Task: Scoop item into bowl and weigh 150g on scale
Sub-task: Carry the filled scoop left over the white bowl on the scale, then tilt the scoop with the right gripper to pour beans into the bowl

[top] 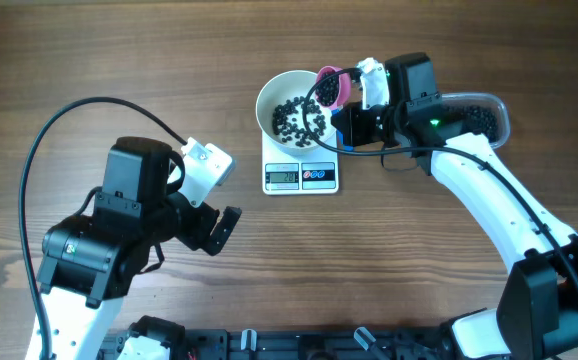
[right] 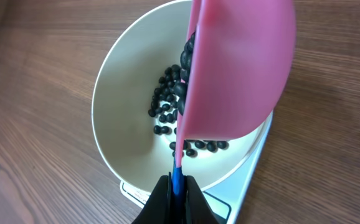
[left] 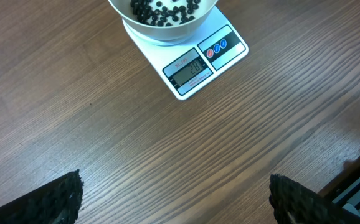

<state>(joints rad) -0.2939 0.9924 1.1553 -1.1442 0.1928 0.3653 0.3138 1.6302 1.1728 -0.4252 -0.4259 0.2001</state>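
The white bowl [top: 265,101] stands on the small white scale [top: 301,176] at the back centre, with a scatter of the black bead-like item [top: 297,117] inside. My right gripper [top: 347,118] is shut on the blue handle of a pink scoop [top: 331,87]. The scoop [right: 239,74] is tilted on edge over the bowl [right: 108,118], and beads [right: 164,106] lie beneath it and against its inner face. My left gripper [top: 221,228] hangs open over bare table, in front and to the left of the scale [left: 195,68], with nothing between its fingers [left: 55,202].
A clear plastic tub [top: 479,118] holding more black beads sits at the back right, partly behind the right arm. A black cable loops from the left arm over the table's left side. The scale's display [left: 188,70] is lit.
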